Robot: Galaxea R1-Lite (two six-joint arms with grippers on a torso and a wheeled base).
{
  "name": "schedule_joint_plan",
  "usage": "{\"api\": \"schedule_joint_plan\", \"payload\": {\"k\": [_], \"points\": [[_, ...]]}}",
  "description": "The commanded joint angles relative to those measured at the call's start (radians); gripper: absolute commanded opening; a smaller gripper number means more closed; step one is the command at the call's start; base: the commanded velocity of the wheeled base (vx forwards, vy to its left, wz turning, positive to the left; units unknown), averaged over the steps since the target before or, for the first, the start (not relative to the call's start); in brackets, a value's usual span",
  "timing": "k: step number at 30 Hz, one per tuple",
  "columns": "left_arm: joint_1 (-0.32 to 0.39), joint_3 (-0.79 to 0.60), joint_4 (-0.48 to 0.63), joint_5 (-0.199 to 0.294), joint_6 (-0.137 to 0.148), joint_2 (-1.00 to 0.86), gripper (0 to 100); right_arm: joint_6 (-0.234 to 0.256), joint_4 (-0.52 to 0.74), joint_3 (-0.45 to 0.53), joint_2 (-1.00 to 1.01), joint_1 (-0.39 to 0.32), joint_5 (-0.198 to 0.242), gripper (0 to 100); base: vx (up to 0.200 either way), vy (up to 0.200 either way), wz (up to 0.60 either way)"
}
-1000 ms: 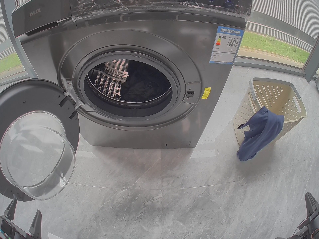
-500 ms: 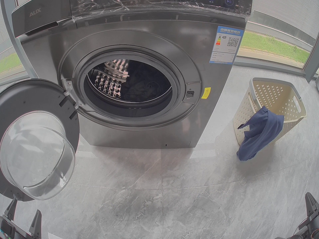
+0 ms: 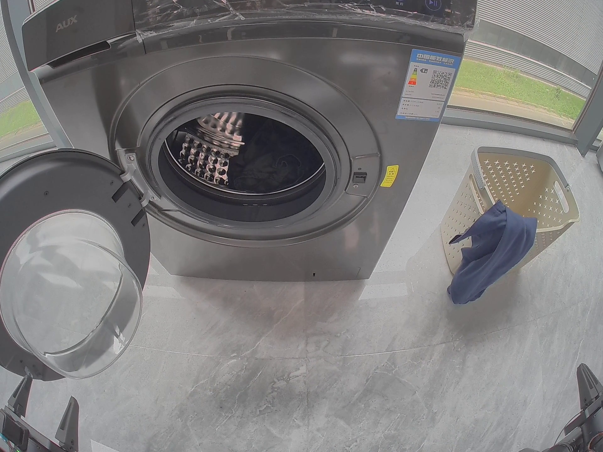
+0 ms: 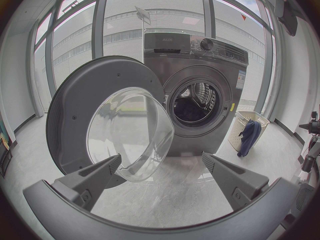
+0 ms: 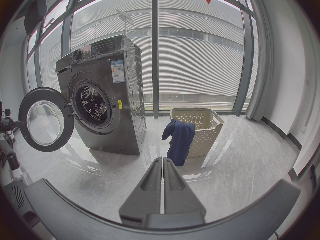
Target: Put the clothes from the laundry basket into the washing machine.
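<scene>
Three views, taken at the same moment. From the head: grey washing machine [image 3: 352, 76] straight ahead on a pale marbled floor [image 3: 314, 359], round door [image 3: 69, 265] swung wide open to the left, clear bowl of its window facing out. Inside the open drum [image 3: 207, 152], dark cloth [image 3: 276, 158] heaped toward the back and right. To the right of the machine and a little apart from it, cream laundry basket [image 3: 512, 153] with perforated walls, standing on the floor. Blue garment [image 3: 493, 252] draped over its near rim, part of it inside, most of it hanging down the outer wall toward the floor. Low in the left corner, left gripper [image 3: 45, 403], two dark fingers set apart with nothing between them, near the door's lower edge. Low in the right corner, one tip of the right gripper [image 3: 587, 387], well apart from the laundry basket. From the left wrist: left gripper [image 4: 160, 157] spread wide and empty, door [image 4: 83, 100] near and directly ahead, mouth of the washing machine [image 4: 200, 67] beyond it, laundry basket [image 4: 240, 124] and blue garment [image 4: 249, 139] farther off at the machine's other side. From the right wrist: right gripper [image 5: 162, 160] closed, fingers pressed flat against each other with nothing held, in line with the blue garment [image 5: 180, 140] hanging on the laundry basket [image 5: 203, 117]. Washing machine [image 5: 130, 84] with its open door [image 5: 46, 119] off to one side, tall windows [image 5: 200, 50] behind.
</scene>
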State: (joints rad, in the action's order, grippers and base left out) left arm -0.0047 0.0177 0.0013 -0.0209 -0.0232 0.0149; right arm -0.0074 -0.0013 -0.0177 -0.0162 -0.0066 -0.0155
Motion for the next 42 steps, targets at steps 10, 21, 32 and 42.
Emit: {"api": "schedule_joint_plan", "payload": {"k": [10,21,32,42], "points": [[0.0,-0.018,-0.001,0.002,-0.003,-0.015,100,0.001,0.0,0.018,0.013,0.0,0.0,0,0.0,0.0,0.0],[0.002,-0.018,0.0,-0.001,-0.001,-0.015,100,0.0,0.0,0.018,0.013,-0.001,0.0,0,0.0,-0.036,0.0],[0.002,-0.018,0.0,0.001,0.002,-0.015,100,-0.006,0.0,0.018,0.015,-0.001,0.002,0,0.0,-0.182,0.0],[0.002,-0.018,0.0,0.001,-0.001,-0.015,100,-0.048,-0.002,0.018,0.015,-0.001,0.026,0,0.0,0.0,0.0]]}}
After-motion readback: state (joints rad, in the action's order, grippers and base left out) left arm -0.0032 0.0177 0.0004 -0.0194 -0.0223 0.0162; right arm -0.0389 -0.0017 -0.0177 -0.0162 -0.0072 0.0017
